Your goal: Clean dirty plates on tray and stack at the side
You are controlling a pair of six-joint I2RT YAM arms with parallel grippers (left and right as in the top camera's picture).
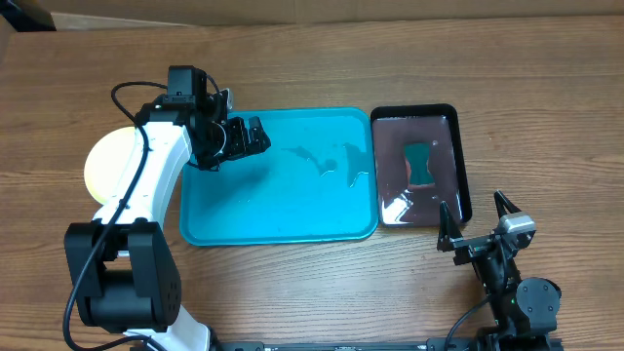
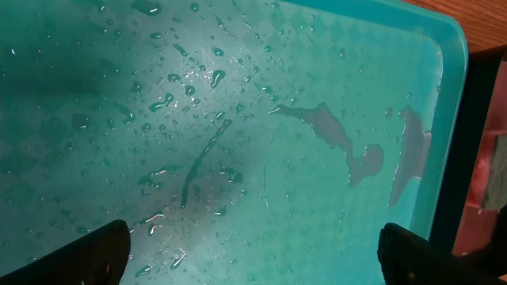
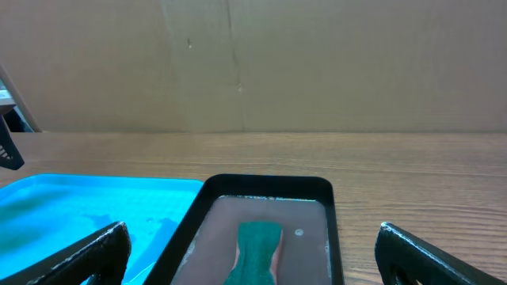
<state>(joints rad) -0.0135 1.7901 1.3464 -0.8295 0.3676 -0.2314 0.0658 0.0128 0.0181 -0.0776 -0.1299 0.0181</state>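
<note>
My left gripper hangs released and empty over the far-left corner of the wet tray; my right gripper, also released, sits near the front edge of the table. A pale plate lies left of the tray, partly under my left arm.

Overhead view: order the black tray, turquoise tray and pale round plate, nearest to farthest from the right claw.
1. Narrow black plastic tray, next to the right claw.
2. Large turquoise rectangular plastic tray, centre.
3. Round pale yellow plate, far left.
</note>
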